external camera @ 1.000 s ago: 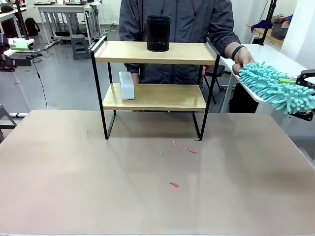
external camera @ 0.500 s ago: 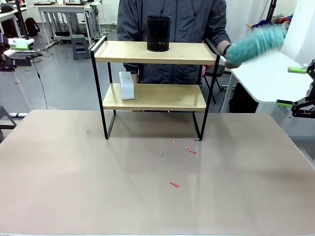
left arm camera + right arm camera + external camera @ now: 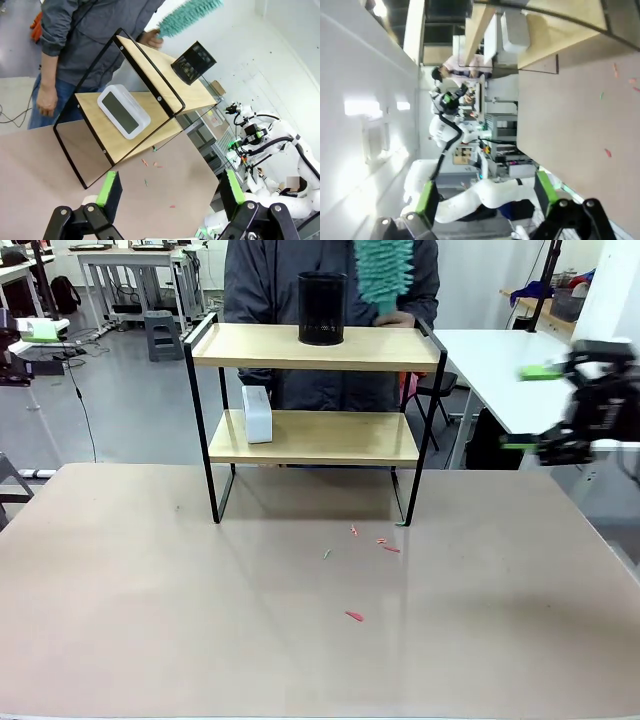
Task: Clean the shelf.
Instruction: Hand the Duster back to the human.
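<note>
While the shelf [image 3: 312,410] stood at the far middle of the tan table [image 3: 300,640], a person behind it held a teal fluffy duster [image 3: 384,272] upright over the right end of its top board, the hand [image 3: 398,319] low against that board. A black mesh cup [image 3: 322,307] sat on the shelf's top board, just left of the duster, and a white box [image 3: 257,413] stood at the left end of the lower board. Small red scraps [image 3: 354,616] lay on the table in front of the shelf. Well to the right of the shelf, the right gripper [image 3: 537,408] hung blurred in the air, jaws spread apart and empty. Facing the shelf, the left gripper [image 3: 170,189] was likewise released, nothing between its green pads [image 3: 107,189].
</note>
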Motion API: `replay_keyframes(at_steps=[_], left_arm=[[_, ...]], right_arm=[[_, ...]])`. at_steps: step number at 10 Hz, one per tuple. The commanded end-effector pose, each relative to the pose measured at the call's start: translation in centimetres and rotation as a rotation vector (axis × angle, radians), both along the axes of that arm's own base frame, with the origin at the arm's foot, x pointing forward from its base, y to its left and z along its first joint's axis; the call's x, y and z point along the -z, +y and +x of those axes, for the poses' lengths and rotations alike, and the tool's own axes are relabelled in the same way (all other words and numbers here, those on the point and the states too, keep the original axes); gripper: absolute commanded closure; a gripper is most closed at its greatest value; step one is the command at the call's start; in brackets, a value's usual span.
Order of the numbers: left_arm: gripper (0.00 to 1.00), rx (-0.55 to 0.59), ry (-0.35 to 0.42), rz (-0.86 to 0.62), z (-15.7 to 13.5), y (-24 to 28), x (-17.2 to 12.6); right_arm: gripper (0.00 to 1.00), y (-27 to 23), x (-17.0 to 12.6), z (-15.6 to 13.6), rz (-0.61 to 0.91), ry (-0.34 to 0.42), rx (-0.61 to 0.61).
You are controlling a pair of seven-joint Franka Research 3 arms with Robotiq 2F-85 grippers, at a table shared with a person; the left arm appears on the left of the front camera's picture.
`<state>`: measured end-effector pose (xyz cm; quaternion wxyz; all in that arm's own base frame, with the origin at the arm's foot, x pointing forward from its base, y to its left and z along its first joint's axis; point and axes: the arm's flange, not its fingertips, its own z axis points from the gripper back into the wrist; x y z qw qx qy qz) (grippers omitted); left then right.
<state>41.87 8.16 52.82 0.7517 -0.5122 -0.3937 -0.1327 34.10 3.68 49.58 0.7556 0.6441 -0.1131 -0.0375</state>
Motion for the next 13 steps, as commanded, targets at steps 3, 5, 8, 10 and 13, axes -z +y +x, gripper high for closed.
replay_keyframes(at_steps=[3,5,8,10,13], left_arm=[[0.0,-0.009,-0.003,0.003,-0.29,-0.32,0.02],[0.0,-0.009,-0.003,0.003,-0.29,-0.32,0.02],[0.0,-0.009,-0.003,0.003,-0.29,-0.32,0.02],[0.0,-0.009,-0.003,0.003,-0.29,-0.32,0.02],[0.0,-0.009,-0.003,0.003,-0.29,-0.32,0.02]], right_arm=[[0.0,-3.46,-0.52,-1.09,0.04,0.03,0.041],[0.0,-3.46,-0.52,-1.09,0.04,0.03,0.041],[0.0,-3.46,-0.52,-1.09,0.04,0.03,0.041],[0.0,-3.46,-0.52,-1.09,0.04,0.03,0.041],[0.0,-3.46,-0.52,-1.09,0.04,0.03,0.041]])
